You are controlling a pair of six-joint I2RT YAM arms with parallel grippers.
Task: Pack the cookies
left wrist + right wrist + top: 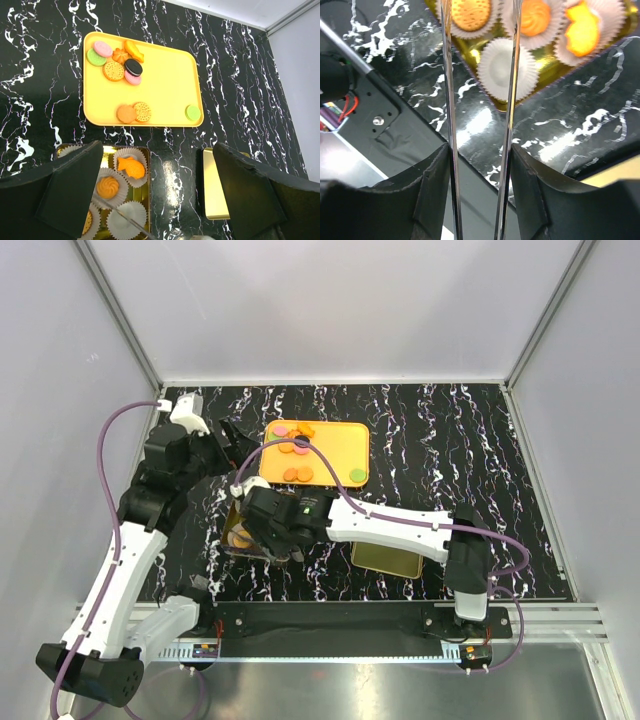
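Several cookies lie on the orange tray; a green one sits apart at its right edge. The gold box holds paper cups with a fish cookie, a swirl cookie and a round biscuit; one cup is empty. My right gripper is shut on metal tongs, whose blades stand apart over the box with nothing seen between them. My left gripper hangs open above the table by the tray's left edge, holding nothing.
A gold lid lies flat to the right of the box. The right arm reaches leftward across the near table. The table's near edge and a metal rail lie just below the box.
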